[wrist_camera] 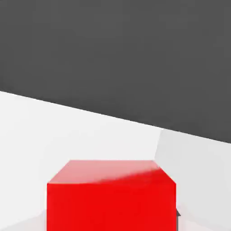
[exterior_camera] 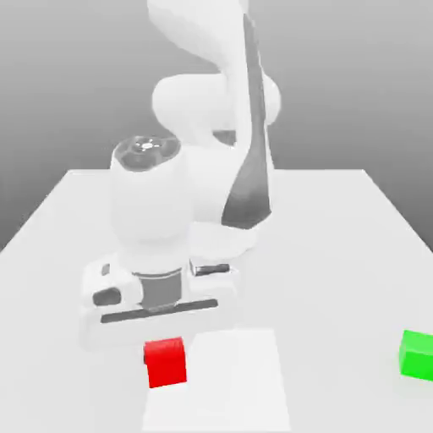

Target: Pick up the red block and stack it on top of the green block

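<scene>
hand (exterior_camera: 166, 338): closed on red block (exterior_camera: 165, 362), low on worktop (exterior_camera: 338, 254)
green block (exterior_camera: 417, 353): well off toward exterior view's right, clear path

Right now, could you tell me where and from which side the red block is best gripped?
Grip the red block across two opposite vertical faces, coming straight down from above. It is already held in the gripper, and the green block stands well apart.
</scene>
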Controlling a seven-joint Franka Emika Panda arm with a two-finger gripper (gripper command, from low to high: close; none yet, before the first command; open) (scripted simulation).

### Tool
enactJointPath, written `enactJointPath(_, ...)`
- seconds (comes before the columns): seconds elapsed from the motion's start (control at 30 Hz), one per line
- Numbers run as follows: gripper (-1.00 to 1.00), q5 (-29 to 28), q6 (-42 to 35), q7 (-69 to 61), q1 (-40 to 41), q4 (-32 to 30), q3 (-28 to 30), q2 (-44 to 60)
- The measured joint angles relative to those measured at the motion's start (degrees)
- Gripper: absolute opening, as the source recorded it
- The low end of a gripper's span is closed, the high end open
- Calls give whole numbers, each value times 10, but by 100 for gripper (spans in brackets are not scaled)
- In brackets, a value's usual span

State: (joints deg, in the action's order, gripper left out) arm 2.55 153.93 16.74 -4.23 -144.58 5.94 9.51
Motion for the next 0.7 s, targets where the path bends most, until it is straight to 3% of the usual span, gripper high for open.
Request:
enactJointPath(0.53, -100, -70, -62, -222, -176, 54, -217, -5)
enactJointPath(0.67, -100, -113, -9, -208, -201, 61, -211, 59)
enactJointPath(0.7, 100, -125, 9, -199, -209, 62, -202, 79)
